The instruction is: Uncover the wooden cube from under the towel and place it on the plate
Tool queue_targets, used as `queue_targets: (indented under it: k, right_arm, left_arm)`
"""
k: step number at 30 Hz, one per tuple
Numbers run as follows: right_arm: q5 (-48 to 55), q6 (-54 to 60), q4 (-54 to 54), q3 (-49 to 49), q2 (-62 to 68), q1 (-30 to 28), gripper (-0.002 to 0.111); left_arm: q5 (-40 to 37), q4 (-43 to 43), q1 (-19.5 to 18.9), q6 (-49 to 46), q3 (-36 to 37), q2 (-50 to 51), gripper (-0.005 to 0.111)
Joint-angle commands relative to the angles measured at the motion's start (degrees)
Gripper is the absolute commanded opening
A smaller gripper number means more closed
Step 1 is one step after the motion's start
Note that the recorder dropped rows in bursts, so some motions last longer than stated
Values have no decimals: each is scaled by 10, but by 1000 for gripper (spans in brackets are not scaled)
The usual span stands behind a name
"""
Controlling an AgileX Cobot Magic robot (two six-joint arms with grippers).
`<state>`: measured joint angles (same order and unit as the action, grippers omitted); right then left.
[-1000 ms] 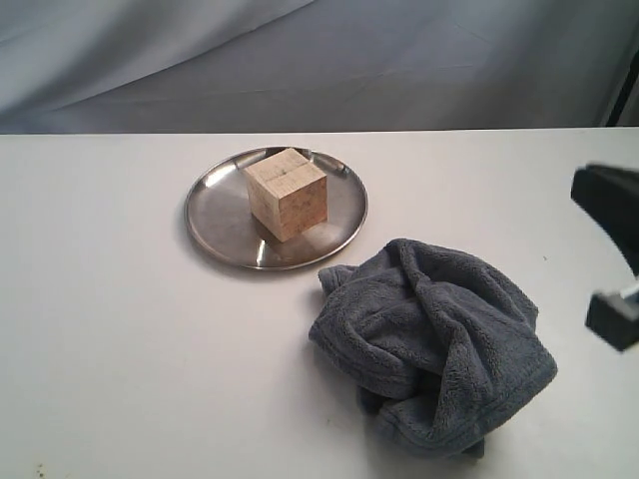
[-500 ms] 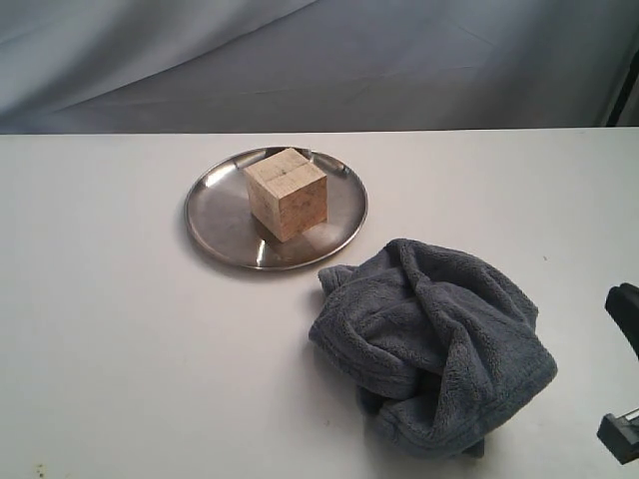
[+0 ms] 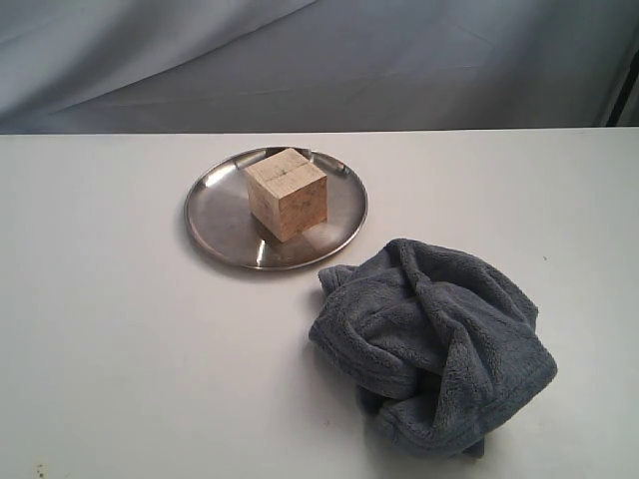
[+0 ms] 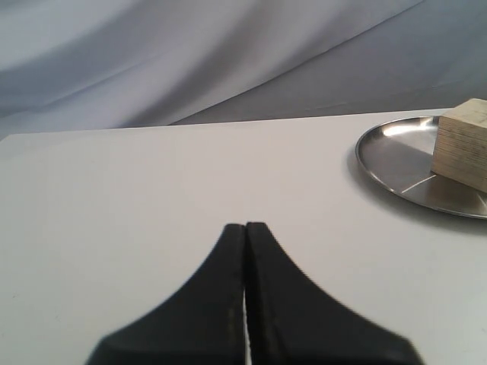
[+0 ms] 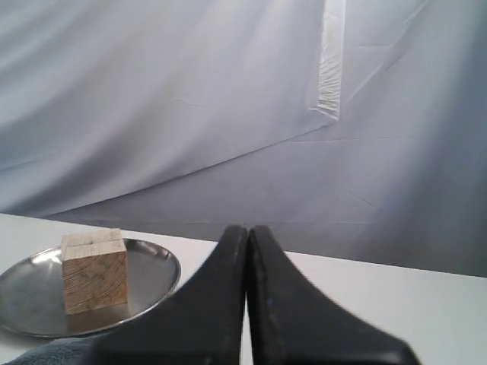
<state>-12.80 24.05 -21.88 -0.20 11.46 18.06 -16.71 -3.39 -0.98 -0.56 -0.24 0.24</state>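
Left gripper (image 4: pixel 245 228): fingers pressed together, empty, over bare worktop (image 3: pixel 120 349); cube well apart from them.
Right gripper (image 5: pixel 249 230): fingers together, empty; cube well apart.
Cube (image 3: pixel 287 193): upright on the plate (image 3: pixel 215 225), toward the far edge.
Towel (image 3: pixel 434 344): crumpled by the near edge, just beside the plate.

A white table (image 3: pixel 120 339) lay broad and matte. Behind its far edge hung a blue-grey fabric backdrop (image 3: pixel 399 60), creased in long slanting folds. In the right wrist view a pale vertical strip (image 5: pixel 332 53) ran down that cloth.
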Motion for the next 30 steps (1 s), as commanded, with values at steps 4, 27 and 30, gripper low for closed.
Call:
queue_targets:
  k: [4, 27, 30]
  right_arm:
    - [85, -5, -32, 2, -115, -86, 0]
    - [178, -123, 179, 2, -115, -89, 0]
    - [205, -209, 256, 2, -115, -89, 0]
  left_arm:
    - [5, -2, 3, 0, 2, -2, 0]
    - [4, -2, 3, 0, 2, -2, 0]
    - [4, -2, 3, 0, 2, -2, 0]
